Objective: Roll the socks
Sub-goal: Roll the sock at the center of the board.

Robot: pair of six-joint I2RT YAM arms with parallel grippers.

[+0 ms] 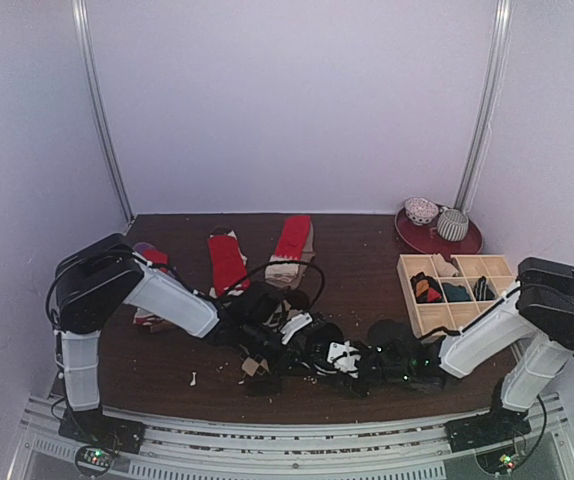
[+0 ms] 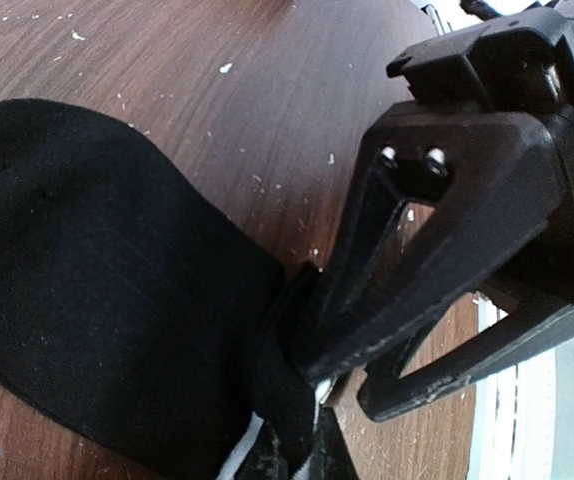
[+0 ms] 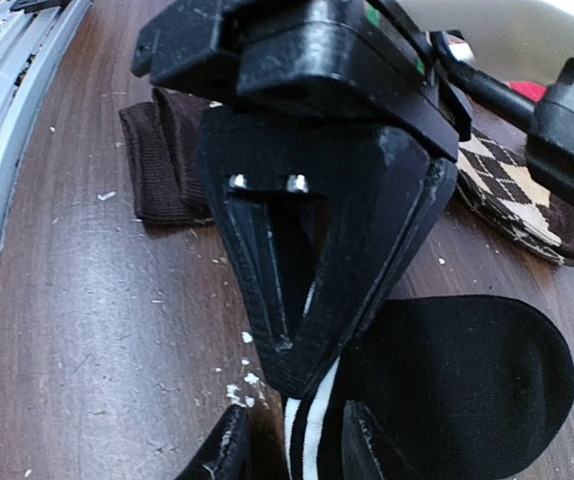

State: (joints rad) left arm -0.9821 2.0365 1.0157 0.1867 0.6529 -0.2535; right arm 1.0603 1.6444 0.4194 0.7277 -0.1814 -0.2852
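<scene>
Here, the left gripper (image 2: 329, 378) is clamping tight on the black sock (image 2: 97, 280) on the table (image 2: 217, 100), while the right gripper (image 3: 292, 368) is poised at a striped cuff (image 3: 307, 432), its grip impossible to tell.

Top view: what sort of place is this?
Likely a lab data-collection booth, not a home: plain white walls box in a wooden table, a metal rail runs along its near edge, and socks and a grid tray lie on it.

Crowded front, open middle
Left of the grid tray (image 1: 457, 290), bare surface (image 1: 357, 255) lies open; nearer, the left arm (image 1: 167, 295), right arm (image 1: 477, 340) and tangled socks (image 1: 307, 350) block the way; a red plate (image 1: 437, 238) stands behind it.
</scene>
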